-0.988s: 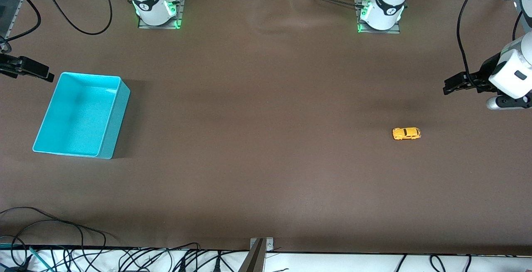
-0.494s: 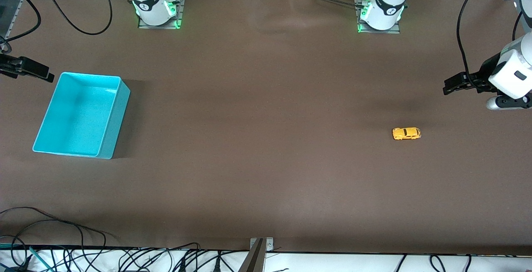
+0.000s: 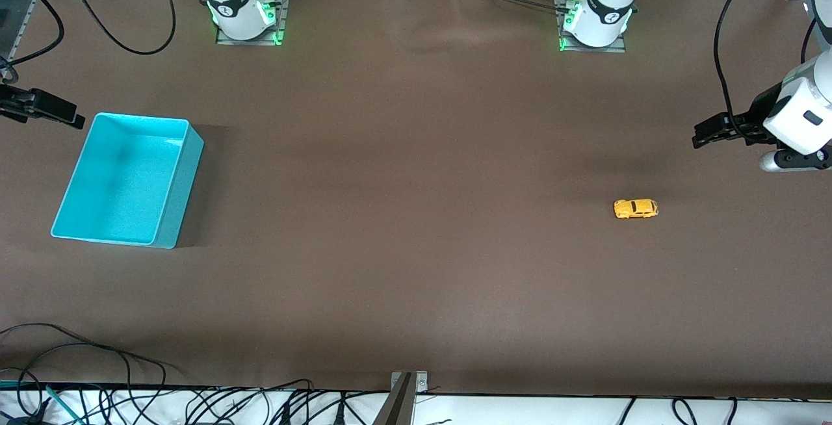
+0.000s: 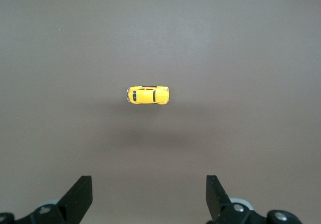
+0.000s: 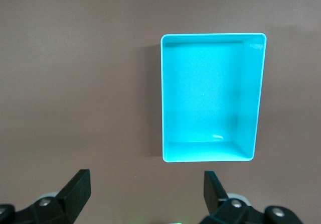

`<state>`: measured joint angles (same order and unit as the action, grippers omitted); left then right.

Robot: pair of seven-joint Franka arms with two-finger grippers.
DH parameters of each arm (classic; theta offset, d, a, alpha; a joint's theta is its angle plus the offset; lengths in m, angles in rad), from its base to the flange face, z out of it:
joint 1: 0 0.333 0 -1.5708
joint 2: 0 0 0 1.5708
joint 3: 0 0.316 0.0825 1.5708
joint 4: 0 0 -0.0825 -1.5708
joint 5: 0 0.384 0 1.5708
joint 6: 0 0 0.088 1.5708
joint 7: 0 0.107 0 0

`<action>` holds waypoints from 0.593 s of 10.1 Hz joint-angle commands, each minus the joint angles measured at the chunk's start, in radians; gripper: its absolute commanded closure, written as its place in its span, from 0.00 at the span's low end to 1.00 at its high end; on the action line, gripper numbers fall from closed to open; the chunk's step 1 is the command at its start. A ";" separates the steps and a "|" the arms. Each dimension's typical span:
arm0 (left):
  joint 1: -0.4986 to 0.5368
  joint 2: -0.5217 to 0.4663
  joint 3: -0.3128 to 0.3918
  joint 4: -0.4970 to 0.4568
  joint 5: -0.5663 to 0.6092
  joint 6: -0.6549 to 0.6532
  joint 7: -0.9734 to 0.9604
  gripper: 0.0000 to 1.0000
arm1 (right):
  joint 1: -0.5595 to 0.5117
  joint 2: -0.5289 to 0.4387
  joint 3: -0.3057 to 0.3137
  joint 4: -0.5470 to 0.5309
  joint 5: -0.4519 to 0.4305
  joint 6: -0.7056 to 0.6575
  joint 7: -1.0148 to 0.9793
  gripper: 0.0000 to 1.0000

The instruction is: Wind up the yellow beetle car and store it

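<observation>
A plain brown table (image 3: pixel 416 230) is spread under both arms. The left gripper (image 4: pixel 149 196) is held high with its jaws spread wide and empty over the table's left-arm end, so that the yellow beetle car (image 3: pixel 636 208) is kept in its wrist view, presumably for a descent. The car stands on its wheels, well apart from the turquoise bin (image 3: pixel 180 191). The right gripper (image 5: pixel 146 194), equally wide open and empty, is parked beside the empty bin, where it waits.

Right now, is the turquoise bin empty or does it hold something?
Empty. The turquoise bin shows only its bare floor in the right wrist view; the yellow beetle car sits on the table.
</observation>
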<state>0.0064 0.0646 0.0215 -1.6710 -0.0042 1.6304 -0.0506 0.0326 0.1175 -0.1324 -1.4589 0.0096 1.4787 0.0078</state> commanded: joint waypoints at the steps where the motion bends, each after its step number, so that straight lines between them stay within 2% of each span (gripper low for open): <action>1: 0.003 0.001 -0.003 0.010 0.015 -0.001 0.008 0.00 | 0.000 0.005 -0.003 0.012 0.020 -0.001 -0.005 0.00; 6: 0.003 0.003 -0.003 0.010 0.015 -0.001 0.020 0.00 | 0.000 0.005 -0.003 0.014 0.021 -0.001 -0.003 0.00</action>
<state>0.0064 0.0646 0.0215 -1.6711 -0.0043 1.6304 -0.0506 0.0326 0.1193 -0.1324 -1.4589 0.0097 1.4793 0.0078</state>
